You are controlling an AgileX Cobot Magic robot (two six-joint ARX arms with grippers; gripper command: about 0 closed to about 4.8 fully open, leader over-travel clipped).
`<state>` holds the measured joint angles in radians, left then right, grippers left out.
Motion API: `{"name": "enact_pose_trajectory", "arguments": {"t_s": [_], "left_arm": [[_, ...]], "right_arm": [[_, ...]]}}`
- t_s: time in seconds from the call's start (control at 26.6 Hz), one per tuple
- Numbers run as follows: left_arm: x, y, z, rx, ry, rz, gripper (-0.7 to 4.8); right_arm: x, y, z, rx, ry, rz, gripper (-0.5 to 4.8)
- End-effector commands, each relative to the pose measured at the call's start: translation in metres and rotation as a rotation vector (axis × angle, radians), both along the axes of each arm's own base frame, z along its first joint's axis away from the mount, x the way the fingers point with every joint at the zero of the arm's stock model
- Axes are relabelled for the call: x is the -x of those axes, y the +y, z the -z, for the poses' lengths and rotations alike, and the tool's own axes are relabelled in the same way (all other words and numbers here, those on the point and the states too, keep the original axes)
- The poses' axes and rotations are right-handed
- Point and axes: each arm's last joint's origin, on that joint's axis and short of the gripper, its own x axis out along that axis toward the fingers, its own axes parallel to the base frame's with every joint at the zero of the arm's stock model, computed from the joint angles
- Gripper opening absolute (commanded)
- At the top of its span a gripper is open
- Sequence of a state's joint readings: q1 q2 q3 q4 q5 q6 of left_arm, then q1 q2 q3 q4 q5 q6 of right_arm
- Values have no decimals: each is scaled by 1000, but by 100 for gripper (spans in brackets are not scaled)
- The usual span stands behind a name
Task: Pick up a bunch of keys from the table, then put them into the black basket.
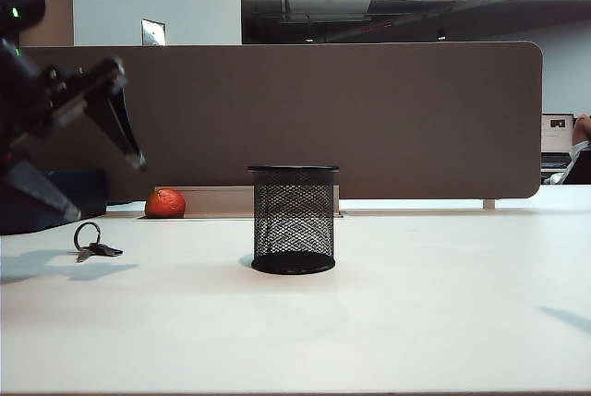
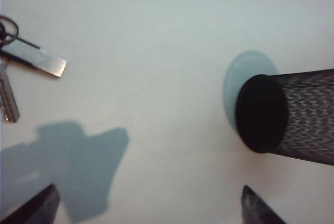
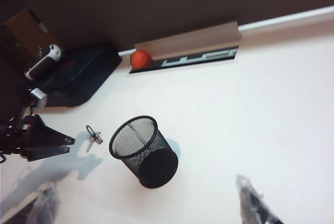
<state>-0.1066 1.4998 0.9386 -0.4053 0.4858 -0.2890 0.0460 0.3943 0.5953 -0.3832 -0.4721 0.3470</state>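
The bunch of keys (image 1: 94,246) lies flat on the white table (image 1: 416,322), at 9 o'clock from the upright black basket (image 1: 294,221).

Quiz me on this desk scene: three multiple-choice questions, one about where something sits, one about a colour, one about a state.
1. Where does the small metal bunch of keys lie?
A. inside the black wire-mesh basket
B. on the white table, left of the basket in the exterior view
C. in a gripper

2. What colour is the round fruit by the brown partition?
A. orange-red
B. green
C. yellow

3. How is the left gripper?
A. shut on the keys
B. open, holding nothing
C. resting in the basket

Answers:
1 B: the keys lie flat on the table, apart from the basket.
2 A: it shows orange-red.
3 B: its fingers are spread above the keys; the right gripper is likewise open.
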Motion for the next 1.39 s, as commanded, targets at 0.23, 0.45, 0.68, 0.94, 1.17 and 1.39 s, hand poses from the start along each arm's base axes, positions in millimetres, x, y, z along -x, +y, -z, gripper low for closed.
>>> {"name": "enact_pose_trajectory", "arguments": {"t_s": [0.23,0.45,0.68,0.94,1.17,1.39], "left_arm": [[-18,5,11,-57,-71,-66,479],[-23,10,11,-89,-102,-123,479],[-27,14,17,-98,-98,-151,479],[-35,13,31,-73,-63,-179,479],[-41,13,47,-83,-29,-182,479],[-44,14,51,-100,-36,-222,479]], "right_arm": [[0,0,-5,-5,-20,-17,474],[0,1,-5,-7,-19,-28,474],[0,2,-5,-13,-13,-64,474],[-1,2,-5,-14,-11,-69,474],[0,2,-5,-41,3,-80,473],[0,4,-5,-111,47,-162,473]]}}
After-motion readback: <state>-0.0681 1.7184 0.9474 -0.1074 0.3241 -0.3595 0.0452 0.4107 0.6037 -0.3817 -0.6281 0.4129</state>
